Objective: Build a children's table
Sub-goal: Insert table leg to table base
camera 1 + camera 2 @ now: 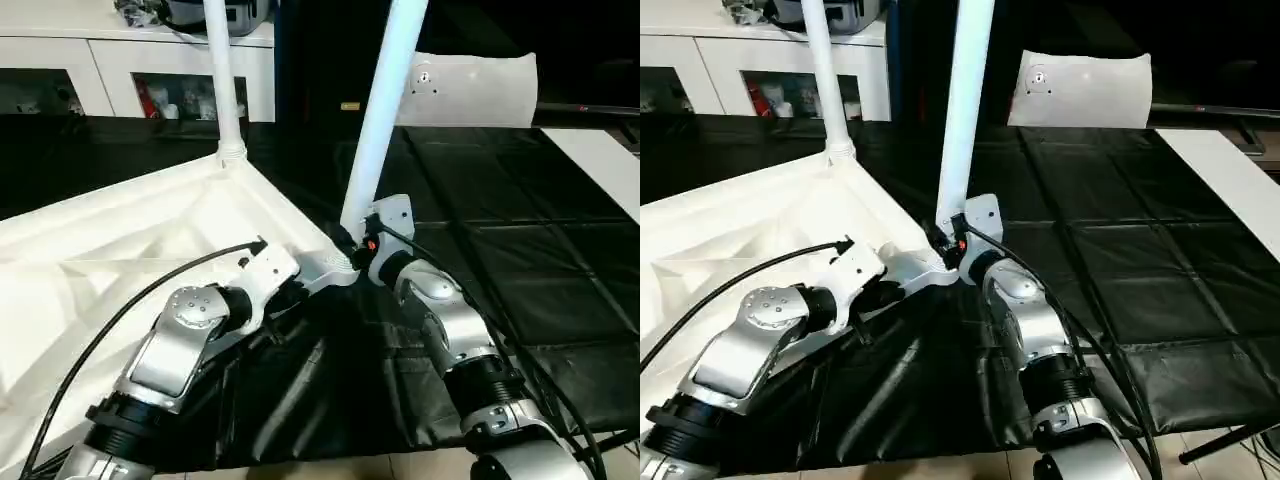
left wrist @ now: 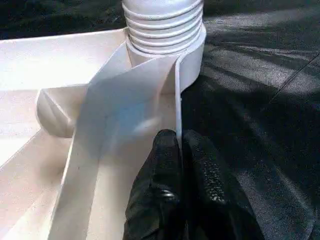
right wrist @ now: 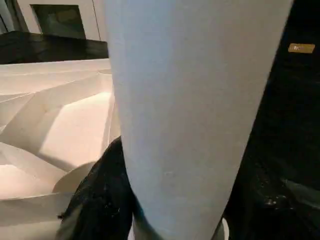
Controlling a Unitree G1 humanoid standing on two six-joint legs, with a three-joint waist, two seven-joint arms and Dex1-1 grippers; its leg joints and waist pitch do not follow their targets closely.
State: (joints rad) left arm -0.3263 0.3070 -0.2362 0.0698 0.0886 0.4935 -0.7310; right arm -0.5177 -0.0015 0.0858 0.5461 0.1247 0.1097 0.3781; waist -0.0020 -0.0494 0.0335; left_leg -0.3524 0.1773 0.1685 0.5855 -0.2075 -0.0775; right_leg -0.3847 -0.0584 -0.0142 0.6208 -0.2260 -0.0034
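Note:
The white tabletop (image 1: 120,240) lies underside up on the black mat. One white leg (image 1: 224,90) stands upright in its far corner socket. A second leg (image 1: 385,110) leans to the right from the near corner socket, its ribbed end (image 2: 162,20) sitting in that socket. My right gripper (image 1: 352,240) is shut around this leg just above the socket, with black fingers (image 3: 100,200) on either side of the shaft (image 3: 195,100). My left gripper (image 2: 179,137) is shut on the tabletop's thin rim right beside the same corner.
The black mat (image 1: 520,260) stretches to the right and ends near the front edge. A white pillow-like block (image 1: 470,90) stands at the back, a flat white strip (image 1: 600,165) lies at far right, and a white cabinet (image 1: 130,70) stands behind on the left.

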